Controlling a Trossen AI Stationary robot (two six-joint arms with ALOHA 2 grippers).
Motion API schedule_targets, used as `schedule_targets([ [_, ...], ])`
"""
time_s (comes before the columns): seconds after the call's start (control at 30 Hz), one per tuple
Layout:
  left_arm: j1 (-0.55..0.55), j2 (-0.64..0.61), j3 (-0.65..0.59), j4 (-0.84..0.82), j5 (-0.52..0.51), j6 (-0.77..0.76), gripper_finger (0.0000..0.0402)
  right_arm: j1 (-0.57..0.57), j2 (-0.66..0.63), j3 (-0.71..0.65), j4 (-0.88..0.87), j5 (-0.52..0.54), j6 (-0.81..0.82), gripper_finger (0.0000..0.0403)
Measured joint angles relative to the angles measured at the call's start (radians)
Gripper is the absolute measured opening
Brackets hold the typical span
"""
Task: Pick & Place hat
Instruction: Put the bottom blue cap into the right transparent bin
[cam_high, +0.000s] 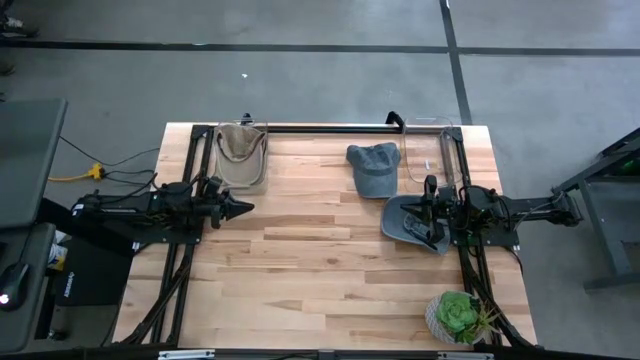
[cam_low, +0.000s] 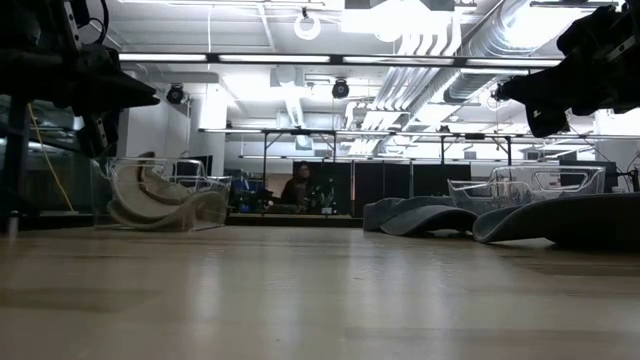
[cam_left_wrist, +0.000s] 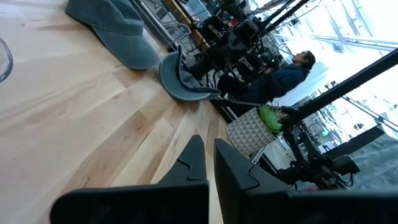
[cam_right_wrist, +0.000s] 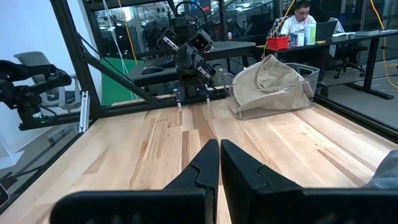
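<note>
Both arms parked, nothing held: pick not started, or one just finished. Left gripper fingers closed, empty, over bare desk. Right gripper fingers closed too, hovering above a grey hat lying under and beside them; second grey hat just beyond. Tan hat sits in a clear bin, off the left fingers' side. Next: open the fingers, descend on the hat. The high and left wrist views show the potted plant clearly; the low view shows a seated person behind.

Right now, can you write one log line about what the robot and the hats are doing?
left hand: shut, empty, beside tan hat in clear bin | right hand: shut, empty, over gray hat | blue-gray cap: on table
</note>
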Motion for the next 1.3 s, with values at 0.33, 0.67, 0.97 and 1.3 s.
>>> schedule_targets([
  [0.33, 0.000, 0.000, 0.000, 0.000, 0.000, 0.000, 0.0001, 0.000, 0.000, 0.000, 0.000, 0.012, 0.000, 0.0012],
  [0.67, 0.000, 0.000, 0.000, 0.001, -0.001, -0.001, 0.0001, 0.000, -0.007, 0.000, 0.037, 0.019, 0.001, 0.0012],
  [0.97, 0.000, 0.000, 0.000, 0.003, -0.002, -0.001, 0.0001, 0.000, -0.007, 0.000, 0.034, 0.068, 0.003, 0.0012],
  [1.3, 0.000, 0.000, 0.000, 0.004, -0.001, -0.001, 0.0001, 0.000, 0.016, 0.177, -0.301, 0.205, 0.041, 0.0055],
])
